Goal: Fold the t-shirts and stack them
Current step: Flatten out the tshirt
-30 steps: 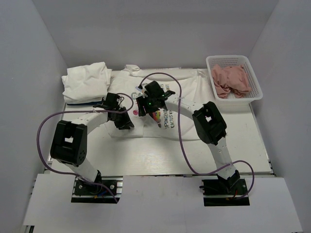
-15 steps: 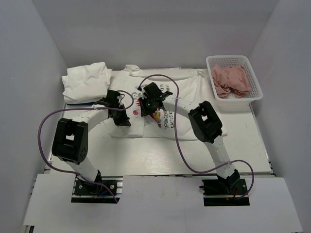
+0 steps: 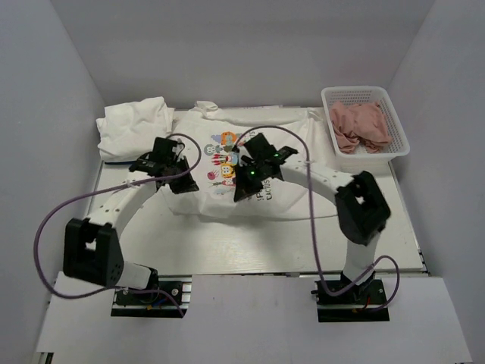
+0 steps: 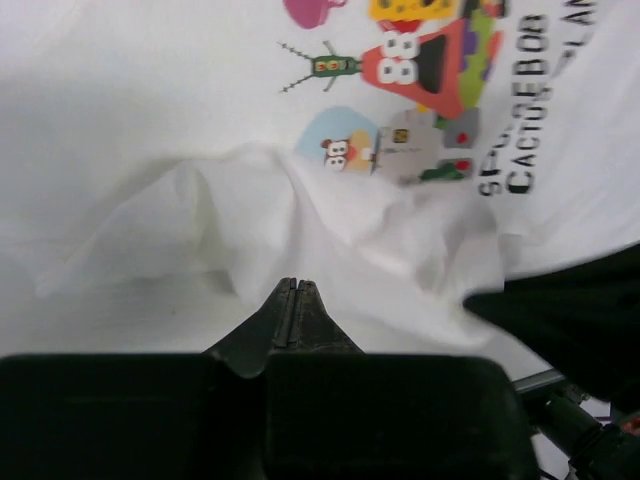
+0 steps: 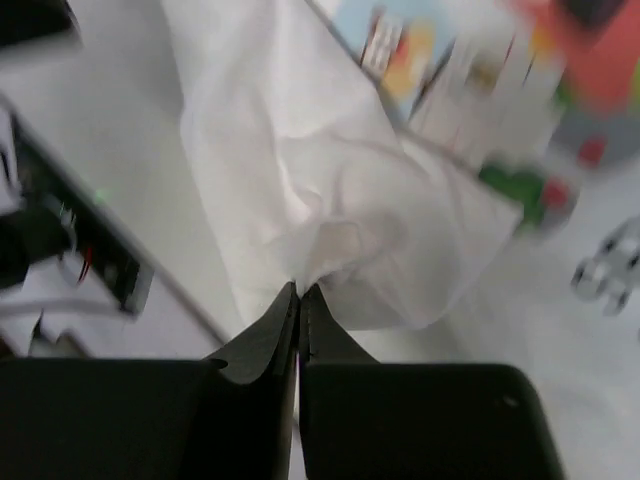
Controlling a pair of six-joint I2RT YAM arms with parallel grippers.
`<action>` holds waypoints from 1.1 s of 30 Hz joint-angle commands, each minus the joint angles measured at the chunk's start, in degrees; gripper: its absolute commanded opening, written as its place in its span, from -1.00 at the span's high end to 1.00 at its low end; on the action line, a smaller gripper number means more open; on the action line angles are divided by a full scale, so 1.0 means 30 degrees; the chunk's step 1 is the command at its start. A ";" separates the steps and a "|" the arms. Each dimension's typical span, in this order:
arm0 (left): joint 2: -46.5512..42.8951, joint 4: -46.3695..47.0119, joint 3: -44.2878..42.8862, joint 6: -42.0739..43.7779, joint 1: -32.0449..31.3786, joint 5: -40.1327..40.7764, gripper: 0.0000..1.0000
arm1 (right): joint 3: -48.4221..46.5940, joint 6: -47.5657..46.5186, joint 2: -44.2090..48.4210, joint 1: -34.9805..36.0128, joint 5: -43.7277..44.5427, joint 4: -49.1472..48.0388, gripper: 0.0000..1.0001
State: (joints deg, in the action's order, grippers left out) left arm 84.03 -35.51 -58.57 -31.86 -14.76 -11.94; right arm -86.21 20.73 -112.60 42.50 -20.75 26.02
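A white t-shirt point(image 3: 292, 148) with a colourful cartoon print and dark lettering lies spread across the middle of the table. My left gripper point(image 3: 184, 184) is shut and empty above the shirt's left part. My right gripper point(image 3: 242, 193) is shut on a bunched fold point(image 5: 300, 150) beside the print, and the cloth rises in a peak to its tips. The left wrist view shows the pinched cloth lifted, with shadow beneath. A second white t-shirt point(image 3: 135, 125) lies as a folded bundle at the back left corner.
A white plastic basket point(image 3: 356, 90) holding pink cloth point(image 3: 360, 125) stands at the back right. Purple cables loop from both arms over the table. Grey walls close in the left, right and back sides.
Both grippers have shut, the right one on the printed t-shirt. The left gripper has shifted left and the right one to the right, uncovering more of the print, while both arms have swung outward.
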 commanded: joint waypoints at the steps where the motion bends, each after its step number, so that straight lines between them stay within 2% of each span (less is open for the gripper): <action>1: -0.3337 -0.1839 -0.0167 0.0424 -0.0088 0.0378 1.00 | 0.2891 0.0738 0.3163 0.0159 -0.2251 0.4497 1.00; 2: -0.3748 -0.2194 -0.0166 0.0424 -0.0088 0.0378 1.00 | 0.3652 0.0504 0.3573 0.0217 -0.2484 0.5728 1.00; 4: -0.4625 -0.3100 0.0330 0.0424 -0.0088 0.0117 1.00 | 0.7599 -0.0377 0.5009 0.0509 -0.3364 0.7725 1.00; 5: -0.4863 -0.3338 0.0332 0.0424 -0.0088 0.0114 1.00 | 0.7615 -0.0377 0.5709 0.0511 -0.3394 0.7733 0.91; 6: -0.4865 -0.3630 0.0593 0.0424 -0.0088 -0.0089 1.00 | 0.9790 -0.0029 0.6470 0.0540 -0.3279 0.7530 0.63; 7: -0.5155 -0.3836 0.0828 0.0598 -0.0088 -0.0091 1.00 | 1.0653 0.0061 0.6825 0.0482 -0.3307 0.7325 0.39; 9: -0.5392 -0.4043 0.1034 0.0599 -0.0088 0.0083 0.96 | 1.0315 -0.0257 0.7910 0.0510 -0.2610 0.6882 -0.47; 10: -0.5392 -0.4043 0.1036 0.0599 -0.0088 0.0085 0.85 | 1.0021 -0.0666 0.8493 0.0569 -0.2343 0.6999 -0.81; 11: -0.5392 -0.4217 0.1036 0.0599 -0.0088 0.0085 0.62 | 0.9437 -0.0873 0.8615 0.0598 -0.1876 0.7203 -0.81; 14: -0.5158 -0.4219 0.0596 0.1007 -0.0088 0.0085 0.31 | 0.8090 -0.1256 0.8996 0.0452 -0.0411 0.7557 -0.81; 18: -0.4428 -0.3372 0.0362 0.1009 -0.0088 0.0085 -0.36 | 0.6650 -0.0467 0.9026 0.0278 0.2402 0.7063 -0.81; 19: -0.4252 -0.3080 0.0362 0.1183 -0.0088 0.0085 -0.97 | 0.6503 -0.0204 0.9055 0.0102 0.3479 0.6508 -0.81; 25: -0.1851 -0.0590 0.0072 0.0804 -0.0088 0.0523 -0.98 | 0.6063 0.1234 0.8208 -0.1333 0.6651 0.4452 -0.81; 28: -0.0041 0.0641 -0.0515 0.0804 0.0351 0.0699 -0.98 | 0.5506 0.1380 0.7328 -0.3116 0.8351 0.3956 -0.81; 29: 0.0549 0.0876 -0.0981 0.0804 0.0351 0.0932 -0.98 | 0.5883 0.1381 0.7182 -0.3673 0.8788 0.2619 -0.81; 32: 0.3062 0.0617 -0.2327 0.0804 0.0351 0.0759 -0.98 | 0.6208 0.1264 0.6479 -0.4702 0.9056 0.1700 -0.81; 33: 0.3538 0.0615 -0.2334 0.0804 0.0351 0.0556 -0.98 | 0.6354 0.1292 0.5810 -0.5690 0.9462 0.1727 -0.81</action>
State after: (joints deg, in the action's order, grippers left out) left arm 91.57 -36.03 -62.72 -29.39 -14.00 -10.26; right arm -67.09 23.83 -92.84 29.26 2.55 35.55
